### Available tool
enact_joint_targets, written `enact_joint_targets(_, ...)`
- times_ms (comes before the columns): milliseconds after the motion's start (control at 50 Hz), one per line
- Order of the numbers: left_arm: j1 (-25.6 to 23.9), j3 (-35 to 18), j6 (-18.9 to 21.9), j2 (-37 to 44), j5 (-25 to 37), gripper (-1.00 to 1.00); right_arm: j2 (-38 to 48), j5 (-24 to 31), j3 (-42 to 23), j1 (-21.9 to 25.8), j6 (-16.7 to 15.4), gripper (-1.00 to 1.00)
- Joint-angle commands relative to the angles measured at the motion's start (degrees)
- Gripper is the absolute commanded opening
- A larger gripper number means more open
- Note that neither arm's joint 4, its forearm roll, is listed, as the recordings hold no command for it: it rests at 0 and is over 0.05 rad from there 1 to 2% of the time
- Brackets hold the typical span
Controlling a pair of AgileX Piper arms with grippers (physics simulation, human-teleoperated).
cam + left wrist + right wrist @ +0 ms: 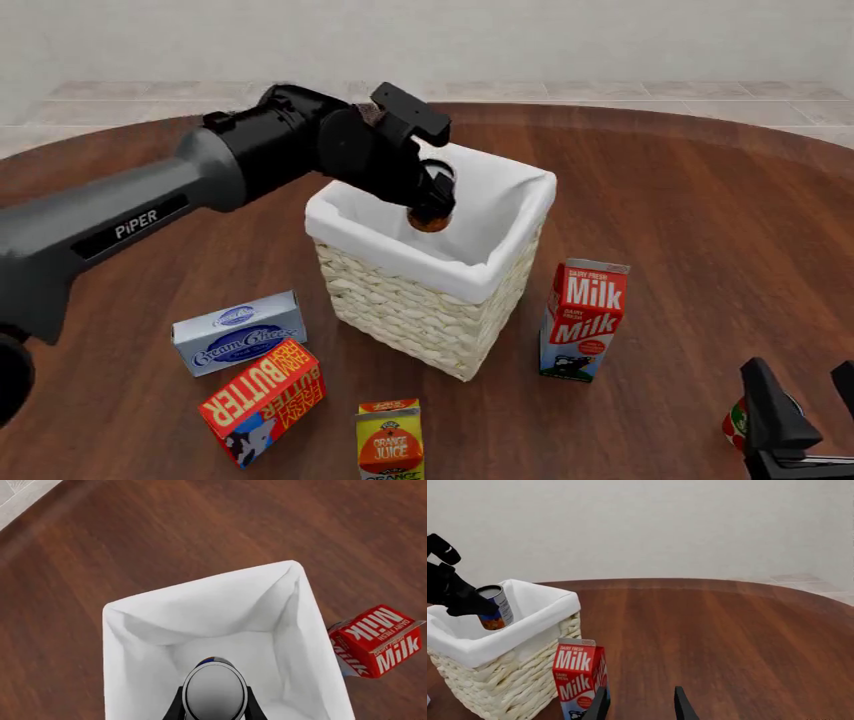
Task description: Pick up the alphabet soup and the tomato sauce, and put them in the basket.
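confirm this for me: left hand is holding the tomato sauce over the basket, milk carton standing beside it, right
Not quite. The left hand holds the alphabet soup, blue label with an orange patch, as the right wrist view shows. It is over the basket, and the milk carton stands beside it.

Bright even light, soft faint shadows; sharp renders, no glare

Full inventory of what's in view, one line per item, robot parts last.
alphabet soup: 1, blue-orange can, held over the basket
basket: 1, cream wicker, white lining, table centre
tomato sauce: 1, red can, mostly hidden beside right gripper
milk carton: 1, red-white, right of basket
cream cheese box: 1, blue-grey, left of basket
butter box: 1, orange-red, front left
orange juice carton: 1, yellow-orange, front edge
left gripper: shut on can
right gripper: open
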Motion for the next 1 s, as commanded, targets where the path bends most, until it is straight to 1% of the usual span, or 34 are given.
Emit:
enact_joint_targets(20,-0.6,0.8,0.8,0.7,-1.0,-1.00,0.0,0.0,0.0,-0.2,0.3,1.00)
enact_joint_targets(180,-1.0,1.4,0.6,1.0,-1.7,-1.00,0.0,0.1,-0.1,-0.3,0.3,1.00)
enact_joint_targets(280,-0.7,0.9,0.5,1.2,-1.4,-1.00,0.1,0.1,-0.2,-0.3,0.2,1.00)
enact_joint_targets(300,-0.7,0.9,0.5,1.2,-1.4,1.00,0.1,0.1,-0.2,-0.3,0.2,1.00)
enact_joint_targets(740,-0.4,1.3,0.5,0.9,-1.7,1.00,0.1,0.2,-0.3,-0.3,0.0,1.00)
enact_joint_targets(1000,-1.0,0.4,0.1,-0.8,-0.9,1.00,0.0,0.1,-0.1,-0.2,-0.2,1.00)
